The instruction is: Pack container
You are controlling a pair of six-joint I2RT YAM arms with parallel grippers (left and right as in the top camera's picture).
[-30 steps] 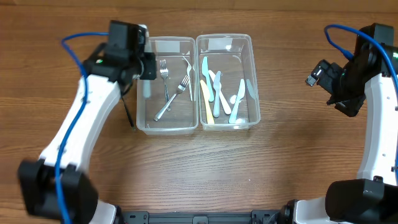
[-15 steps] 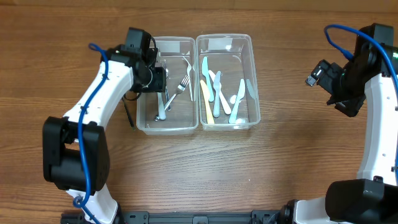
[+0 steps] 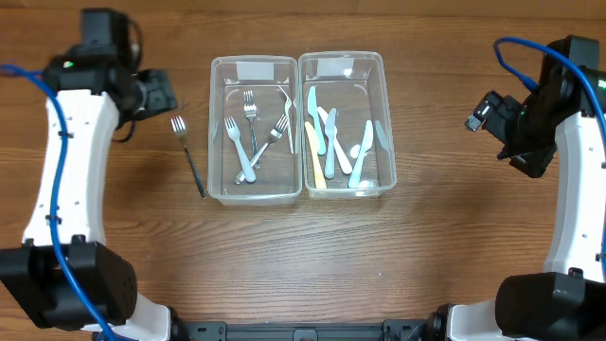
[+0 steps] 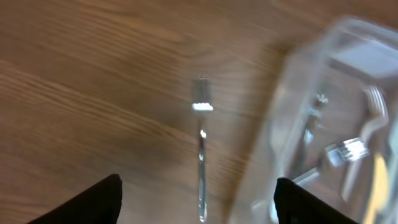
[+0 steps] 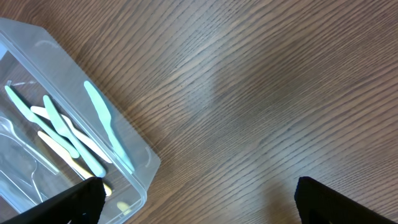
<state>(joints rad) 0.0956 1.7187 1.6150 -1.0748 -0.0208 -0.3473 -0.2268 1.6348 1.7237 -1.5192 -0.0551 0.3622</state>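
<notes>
Fingers of our left gripper [image 4: 198, 182] stand wide near a fork [image 4: 200, 155] (just outside the clear container [image 3: 256, 196]); our right gripper [image 5: 199, 182] gapes empty.

We see a brown table [image 3: 284, 265] with fine wood grain. Both boxes [image 3: 256, 197] are clear plastic. Silvery and pale forks [image 3: 251, 106] lie in one, turquoise knives [image 3: 329, 142] and a cream knife [image 3: 311, 152] in the other. The arms [image 3: 71, 180] are white with black joints, and the cables [image 3: 516, 43] are blue.

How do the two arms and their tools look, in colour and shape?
The left arm and right arm have white tubular links with black joints and bases. A blue cable loops along each. The left tool and right tool are black.
</notes>
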